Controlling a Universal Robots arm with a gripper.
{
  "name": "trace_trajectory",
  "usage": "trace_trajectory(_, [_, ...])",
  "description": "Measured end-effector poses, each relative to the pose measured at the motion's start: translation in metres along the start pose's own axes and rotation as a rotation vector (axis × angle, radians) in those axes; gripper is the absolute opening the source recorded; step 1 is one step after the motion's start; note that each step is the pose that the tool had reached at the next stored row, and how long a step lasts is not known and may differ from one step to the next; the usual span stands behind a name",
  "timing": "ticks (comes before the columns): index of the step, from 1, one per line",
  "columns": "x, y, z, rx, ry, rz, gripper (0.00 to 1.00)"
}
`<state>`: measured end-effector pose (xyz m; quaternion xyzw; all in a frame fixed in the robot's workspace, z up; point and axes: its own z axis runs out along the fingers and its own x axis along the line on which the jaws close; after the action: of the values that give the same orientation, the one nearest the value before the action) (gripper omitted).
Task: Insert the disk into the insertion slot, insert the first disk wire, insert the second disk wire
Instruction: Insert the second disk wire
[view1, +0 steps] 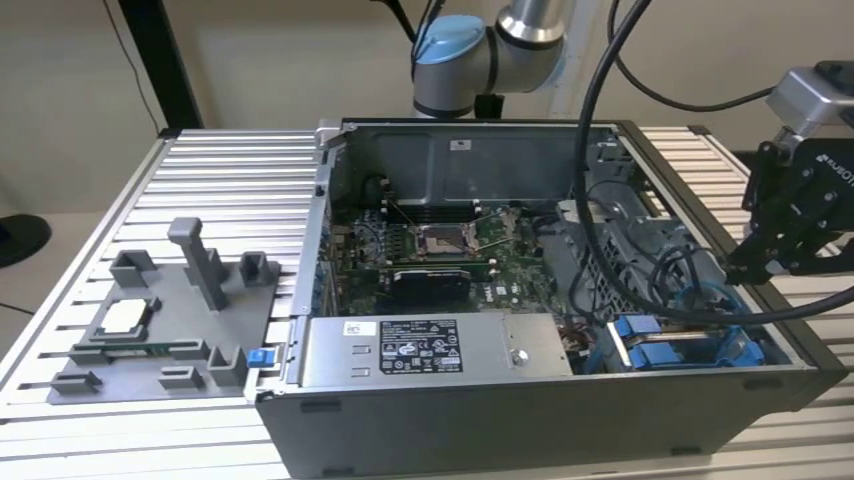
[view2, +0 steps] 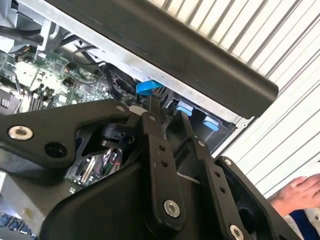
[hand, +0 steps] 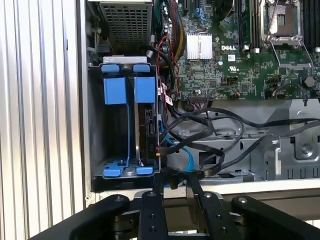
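- The disk (hand: 148, 131), in its blue carrier, is sitting upright inside the insertion slot (hand: 111, 172) at the open computer case's (view1: 534, 410) corner.
- The gripper (hand: 174, 181) is hovering just beside the slot, fingers open.
- Loose black cables (hand: 220, 132) are trailing beside the bay.

Open computer case (view1: 534, 400) on bench (view1: 227, 180); parts tray (view1: 147, 340) at exterior view's left; drive bay (view1: 681, 345) in case's right corner; hand (view1: 781, 262) just beside it
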<state>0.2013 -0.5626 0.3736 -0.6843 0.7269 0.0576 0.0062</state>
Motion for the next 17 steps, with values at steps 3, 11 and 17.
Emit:
trace_trajectory(3, [0.0001,-0.0004,0.0009,-0.0003,0.0001,0.0,1.0])
trace_trajectory(11, [0.0004,-0.0007,0.0038,-0.0005,0.0003,0.0,1.0])
trace_trajectory(17, [0.0004,-0.0007,0.0042,-0.0005,0.0003,0.0,0.0])
